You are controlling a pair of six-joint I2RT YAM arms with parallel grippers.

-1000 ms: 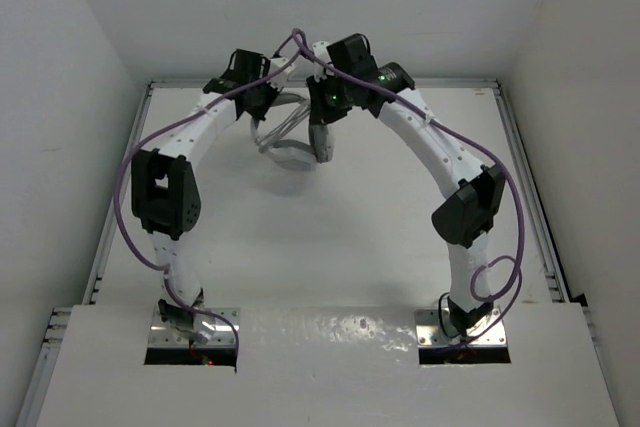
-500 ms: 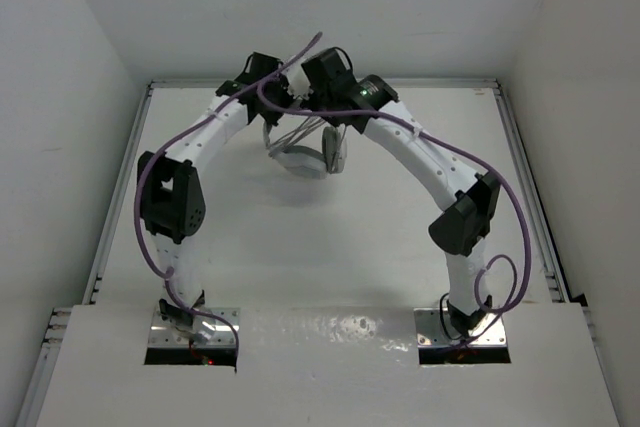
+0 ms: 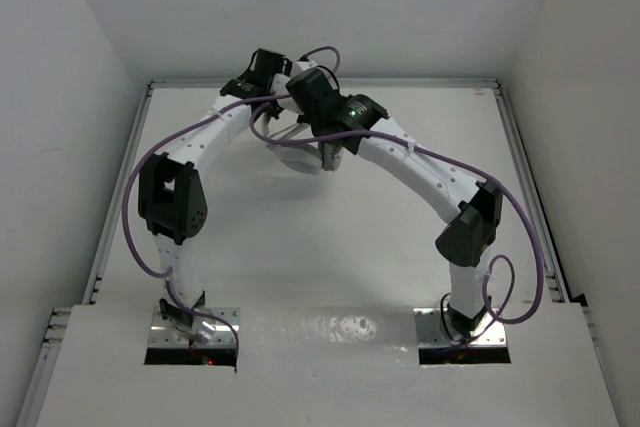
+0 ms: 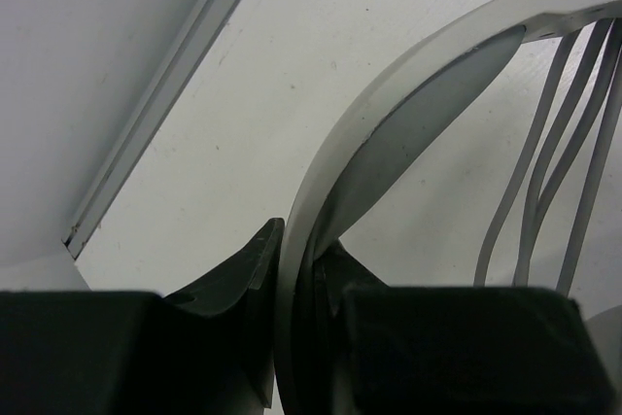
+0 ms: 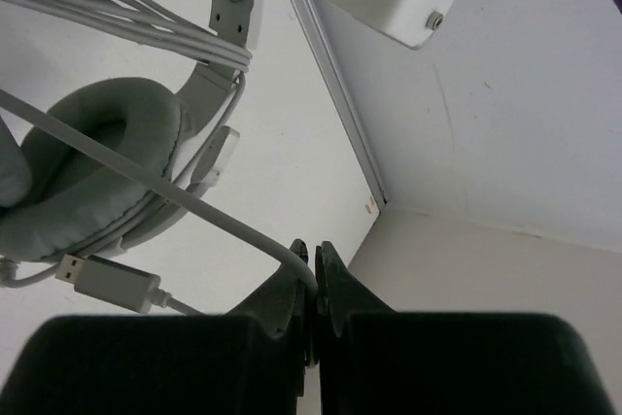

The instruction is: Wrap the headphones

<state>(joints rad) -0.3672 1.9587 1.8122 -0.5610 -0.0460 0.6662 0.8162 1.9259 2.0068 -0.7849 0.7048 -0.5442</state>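
Observation:
The white headphones (image 3: 300, 160) hang at the far middle of the table, held up between both arms. My left gripper (image 4: 296, 259) is shut on the curved headband (image 4: 389, 114). Several loops of pale cable (image 4: 549, 162) run beside it. My right gripper (image 5: 313, 259) is shut on the thin cable (image 5: 194, 203), pulled taut from the headband. A padded ear cup (image 5: 78, 167) and the USB plug (image 5: 107, 282) hang to its left. Cable turns (image 5: 117, 21) lie around the headband stem. In the top view the right gripper (image 3: 328, 152) is just right of the ear cup.
The table's raised back rim (image 3: 420, 82) and the white enclosure walls are close behind both grippers. A table corner and wall (image 5: 374, 203) show in the right wrist view. Purple arm cables (image 3: 320, 52) loop above the wrists.
Both grippers have moved slightly right over the far middle of the table. The right wrist has turned a good way and risen a little, still holding the cable.

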